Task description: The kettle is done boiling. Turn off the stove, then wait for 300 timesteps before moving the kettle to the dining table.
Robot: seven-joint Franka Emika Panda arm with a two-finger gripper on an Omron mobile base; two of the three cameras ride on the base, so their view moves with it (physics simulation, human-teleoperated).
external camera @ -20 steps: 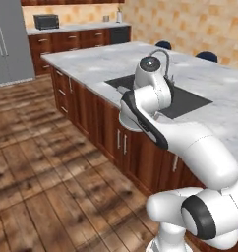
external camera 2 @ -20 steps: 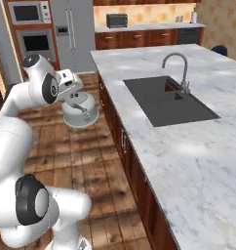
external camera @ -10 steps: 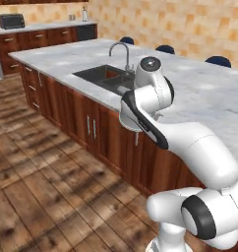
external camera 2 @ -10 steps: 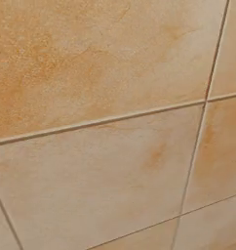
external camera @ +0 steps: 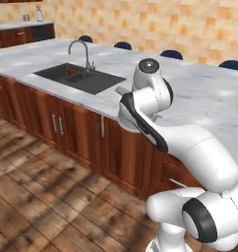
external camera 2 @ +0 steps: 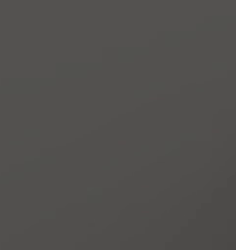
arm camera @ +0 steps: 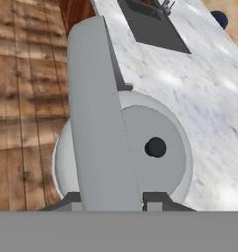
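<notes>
The gripper is clamped on the kettle's handle; the kettle hangs over the near edge of the dining table; carrying step; next, lower it onto marble short of the sink.

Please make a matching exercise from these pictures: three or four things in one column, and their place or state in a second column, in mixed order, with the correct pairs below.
Column 1:
1. rounded white kettle
2. dark inset sink
3. dark blue round-backed stools
4. long white-grey marble dining table

Column 2:
A. along the table's far side, before the orange tiled wall
B. held by its curved handle in the hand, partly over the table's edge
C. set into the marble top, a curved tap behind it
D. on a reddish-brown wood base with drawers

Pairs: 1-B, 2-C, 3-A, 4-D
</notes>
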